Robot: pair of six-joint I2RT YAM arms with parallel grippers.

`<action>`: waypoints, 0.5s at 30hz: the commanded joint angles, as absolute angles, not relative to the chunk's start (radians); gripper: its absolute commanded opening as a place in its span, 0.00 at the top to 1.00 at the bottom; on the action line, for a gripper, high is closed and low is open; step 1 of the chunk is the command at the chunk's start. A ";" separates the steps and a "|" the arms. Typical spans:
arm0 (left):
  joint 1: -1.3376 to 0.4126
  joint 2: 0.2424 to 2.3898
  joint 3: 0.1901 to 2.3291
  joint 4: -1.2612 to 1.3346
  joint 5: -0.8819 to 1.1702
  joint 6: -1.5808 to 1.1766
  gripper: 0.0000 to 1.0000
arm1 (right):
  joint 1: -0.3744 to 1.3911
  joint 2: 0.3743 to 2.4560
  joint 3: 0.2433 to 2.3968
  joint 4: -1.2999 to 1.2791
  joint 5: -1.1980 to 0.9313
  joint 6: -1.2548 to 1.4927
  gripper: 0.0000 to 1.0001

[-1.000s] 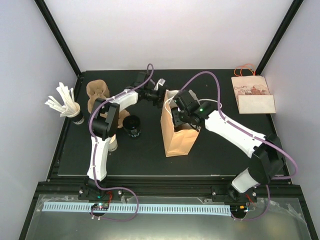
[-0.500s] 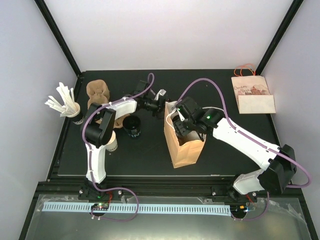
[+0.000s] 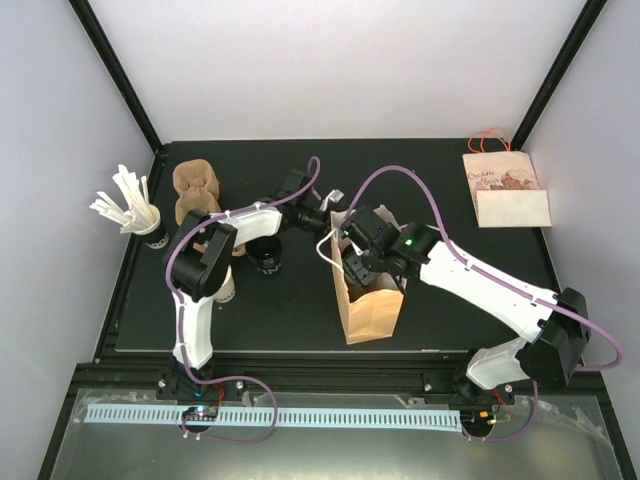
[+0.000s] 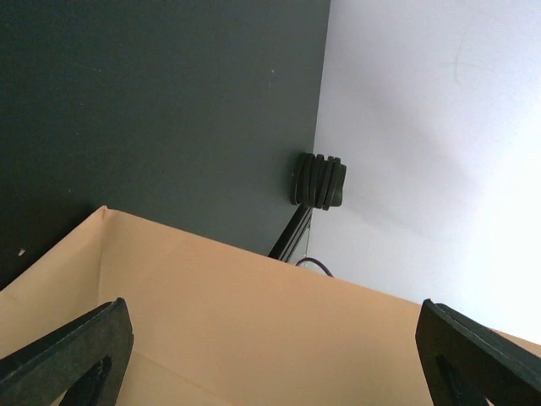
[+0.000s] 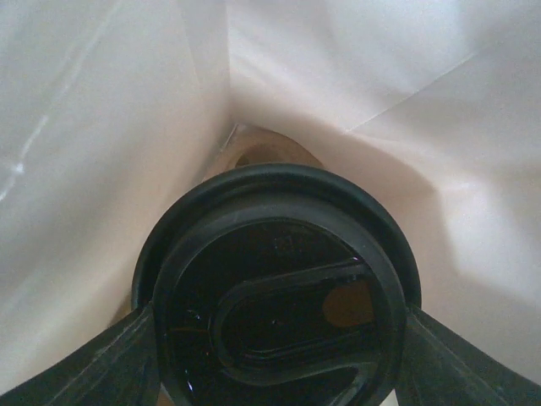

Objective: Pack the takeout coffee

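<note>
The flat printed bag [image 3: 505,188] at the table's [image 3: 420,160] far right corner bears writing too small to read. The tabletop is black and the walls are pale. The right gripper [image 3: 358,262] pinches the lidded coffee cup [image 5: 275,279] inside the open brown paper bag [image 3: 368,300] mid-table. The left gripper [image 4: 275,338] is spread wide over the bag's far rim.

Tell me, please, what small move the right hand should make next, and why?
Probably lower the cup slightly deeper, then release. The right hand grips the cup inside the paper bag, where a brown cup carrier shows just beyond it, while the open left hand sits at the bag's rim.
</note>
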State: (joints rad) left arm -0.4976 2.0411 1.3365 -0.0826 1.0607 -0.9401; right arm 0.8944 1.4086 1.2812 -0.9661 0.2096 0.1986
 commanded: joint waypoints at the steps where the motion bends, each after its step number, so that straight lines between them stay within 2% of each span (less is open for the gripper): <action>1: -0.495 1.976 1.337 -0.089 1.086 -0.969 0.06 | 0.924 1.413 1.230 -0.949 0.257 0.145 0.74; 7: -0.465 1.937 1.367 -0.180 1.047 -0.919 0.04 | 0.943 1.393 1.193 -0.922 0.278 0.031 0.71; 15: -0.378 1.988 1.645 -0.391 0.991 -0.801 0.02 | 0.974 1.358 1.182 -0.856 0.210 -0.084 0.68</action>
